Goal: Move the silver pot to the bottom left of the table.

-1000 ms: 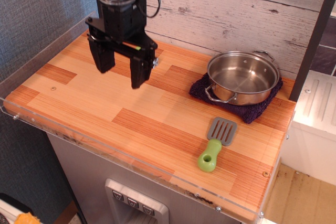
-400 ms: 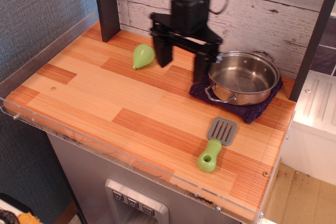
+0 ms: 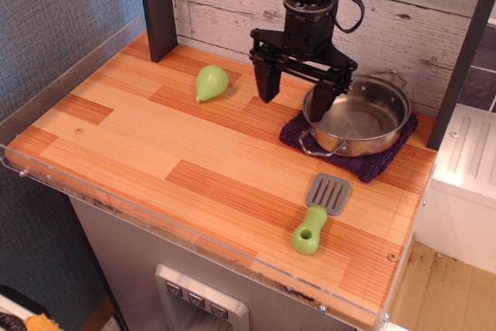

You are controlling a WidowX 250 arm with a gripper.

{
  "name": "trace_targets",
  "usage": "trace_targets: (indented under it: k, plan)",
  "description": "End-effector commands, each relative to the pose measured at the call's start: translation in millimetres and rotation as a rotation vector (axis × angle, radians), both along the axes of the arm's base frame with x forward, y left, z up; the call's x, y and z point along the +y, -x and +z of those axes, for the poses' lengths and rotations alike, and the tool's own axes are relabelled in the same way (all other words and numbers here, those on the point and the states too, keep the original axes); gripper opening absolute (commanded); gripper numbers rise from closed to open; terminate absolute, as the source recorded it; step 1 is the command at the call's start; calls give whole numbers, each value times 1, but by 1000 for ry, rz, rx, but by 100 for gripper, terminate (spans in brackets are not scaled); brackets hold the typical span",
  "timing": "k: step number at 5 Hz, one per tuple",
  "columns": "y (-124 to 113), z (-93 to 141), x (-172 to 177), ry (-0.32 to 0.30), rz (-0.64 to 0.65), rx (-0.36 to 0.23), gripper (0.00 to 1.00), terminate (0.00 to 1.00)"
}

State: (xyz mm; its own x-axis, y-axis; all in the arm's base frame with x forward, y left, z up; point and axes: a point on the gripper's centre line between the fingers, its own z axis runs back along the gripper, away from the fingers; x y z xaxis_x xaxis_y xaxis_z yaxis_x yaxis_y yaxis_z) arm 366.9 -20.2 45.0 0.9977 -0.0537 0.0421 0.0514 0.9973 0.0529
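The silver pot (image 3: 364,118) is a shallow shiny steel pot with wire loop handles. It sits on a dark purple cloth (image 3: 353,159) at the back right of the wooden table (image 3: 155,153). My black gripper (image 3: 294,92) hangs open just left of the pot. Its left finger is over the bare wood. Its right finger (image 3: 324,100) is at the pot's near-left rim, seemingly just inside it. The gripper holds nothing.
A green pear-shaped toy (image 3: 210,82) lies at the back middle-left. A spatula with a grey blade and green handle (image 3: 318,213) lies in front of the pot. A dark post (image 3: 156,5) stands at the back left. Clear acrylic edging (image 3: 54,91) rims the table.
The gripper has moved from the left side of the table rightward to the pot, uncovering the green toy. The pot, cloth and spatula have not moved.
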Motion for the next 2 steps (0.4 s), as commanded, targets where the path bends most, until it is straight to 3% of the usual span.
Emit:
trace_targets:
  k: [1,2]
  plan:
    - [-8,-8,6,-14,22,3,100,0]
    - [-6,-8,7,-12,12,-2,0,0]
